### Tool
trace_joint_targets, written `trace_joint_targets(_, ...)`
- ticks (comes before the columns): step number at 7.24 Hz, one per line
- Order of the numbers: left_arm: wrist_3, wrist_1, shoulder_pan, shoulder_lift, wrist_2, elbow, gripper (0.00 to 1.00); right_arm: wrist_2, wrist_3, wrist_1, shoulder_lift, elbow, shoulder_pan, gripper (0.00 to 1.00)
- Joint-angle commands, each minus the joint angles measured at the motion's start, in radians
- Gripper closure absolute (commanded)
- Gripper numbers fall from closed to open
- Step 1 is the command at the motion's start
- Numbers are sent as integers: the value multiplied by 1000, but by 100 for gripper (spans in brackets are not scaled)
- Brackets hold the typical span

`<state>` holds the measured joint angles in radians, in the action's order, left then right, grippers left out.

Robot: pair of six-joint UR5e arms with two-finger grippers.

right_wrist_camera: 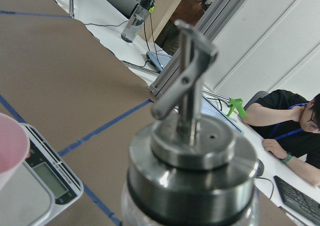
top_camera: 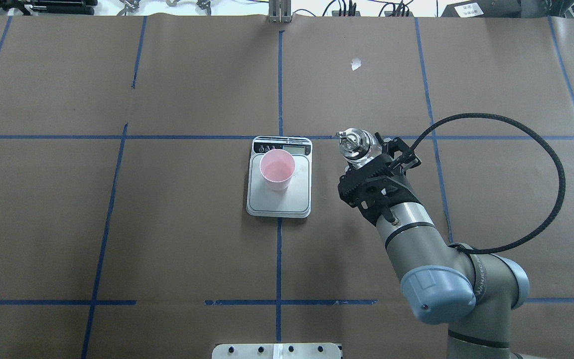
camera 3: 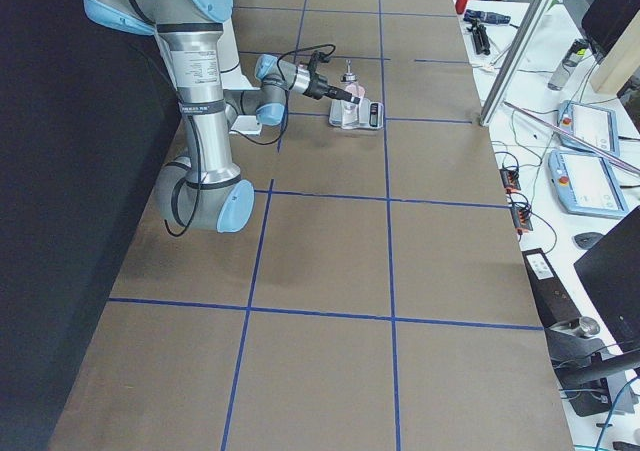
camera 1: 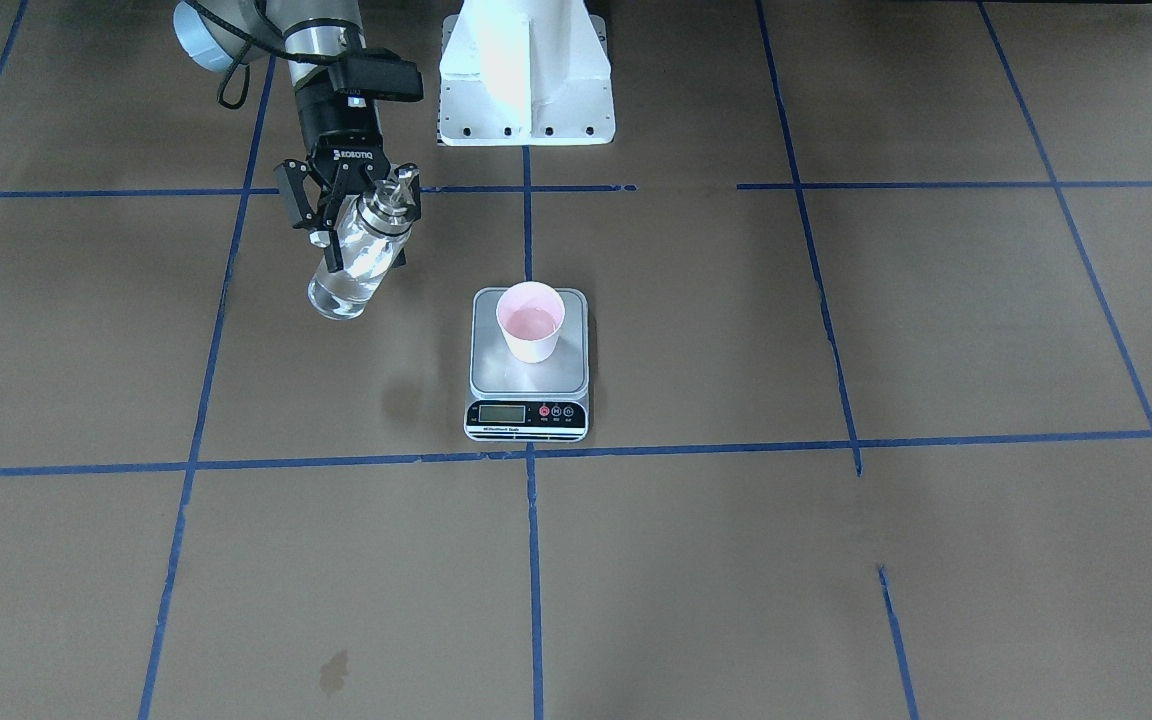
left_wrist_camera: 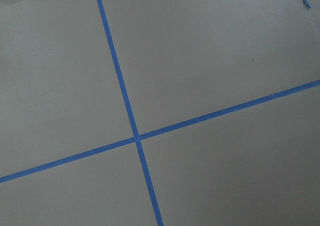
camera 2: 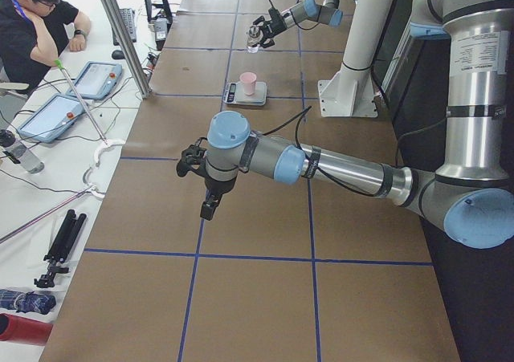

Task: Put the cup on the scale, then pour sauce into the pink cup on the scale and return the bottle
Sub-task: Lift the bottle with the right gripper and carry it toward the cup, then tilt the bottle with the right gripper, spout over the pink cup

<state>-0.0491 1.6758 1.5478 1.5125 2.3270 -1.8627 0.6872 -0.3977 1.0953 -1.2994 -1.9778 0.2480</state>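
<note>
The pale pink cup [camera 1: 530, 322] stands upright on the silver platform of the scale [camera 1: 496, 375], toward its display end; both also show in the overhead view, the cup [top_camera: 277, 169] on the scale [top_camera: 279, 203]. My right gripper [camera 1: 348, 215] is shut on the clear glass bottle [camera 1: 358, 255], which hangs tilted above the table beside the scale with clear sauce [camera 1: 336, 292] in its lower part. Its silver cap and spout [right_wrist_camera: 192, 151] fill the right wrist view. My left gripper [camera 2: 209, 205] hovers over the table far from the scale; it is open.
The white robot mount [camera 1: 526, 75] stands behind the scale. A black cable loop [top_camera: 541, 164] arcs beside my right arm. A person [camera 2: 36, 25] sits at a side table with tablets. Blue tape lines cross the brown table [left_wrist_camera: 136, 136].
</note>
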Motion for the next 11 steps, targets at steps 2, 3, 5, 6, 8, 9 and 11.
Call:
trace_joint_targets(2, 0, -1, 0, 0, 0, 0, 0, -156, 82, 222, 68, 88, 14, 100)
trace_joint_targets(3, 0, -1, 0, 0, 0, 2, 0, -166, 145, 247, 83, 92, 13, 100)
trace_joint_targets(5, 0, -2, 0, 0, 2, 2, 0, -184, 189, 363, 121, 100, 8, 100)
trace_joint_targets(6, 0, -2, 0, 0, 11, 3, 0, -190, 189, 432, 170, 128, 8, 100)
trace_joint_targets(8, 0, -2, 0, 0, 12, 11, 0, -207, 189, 452, 224, 195, 8, 100)
trace_joint_targets(9, 0, -4, 0, 0, 12, 11, 0, -222, 189, 484, 238, 215, 7, 100)
trace_joint_targets(11, 0, -4, 0, -2, 28, 16, 0, -239, 189, 550, 268, 230, 7, 100)
